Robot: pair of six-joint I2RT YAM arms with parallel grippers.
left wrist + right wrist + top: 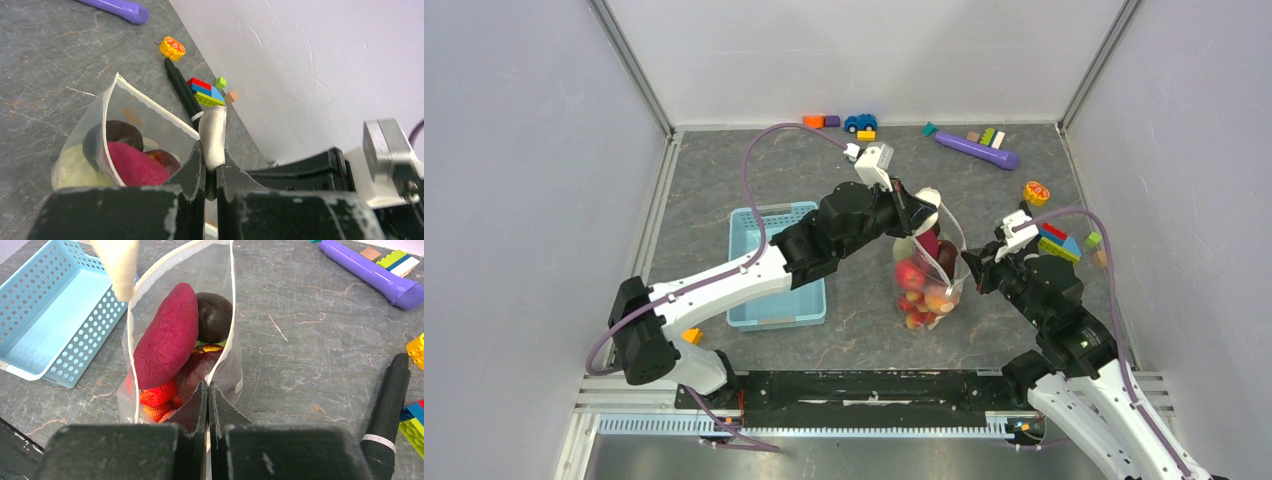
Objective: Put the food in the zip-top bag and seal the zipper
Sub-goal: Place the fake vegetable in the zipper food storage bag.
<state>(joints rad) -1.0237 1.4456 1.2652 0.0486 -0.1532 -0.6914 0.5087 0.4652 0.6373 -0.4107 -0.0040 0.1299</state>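
The zip-top bag [929, 285] stands upright mid-table with its mouth open and held by my right gripper. Most of the food lies inside: a magenta piece [167, 335], a dark maroon one [215, 315] and red and orange pieces [157, 395] lower down. My left gripper [921, 208] is at the far end of the mouth, shut on a whitish piece of food. At the near end my right gripper [207, 386] is shut on the bag's rim. The zipper's two strips [131, 325] stand apart.
A light blue basket [774, 265] sits left of the bag under the left arm. A black marker [390, 405], stacked blocks [1059, 243] and a yellow-orange round piece [1036, 192] lie to the right. At the back are a purple cylinder [979, 150], a toy car [860, 122] and loose blocks.
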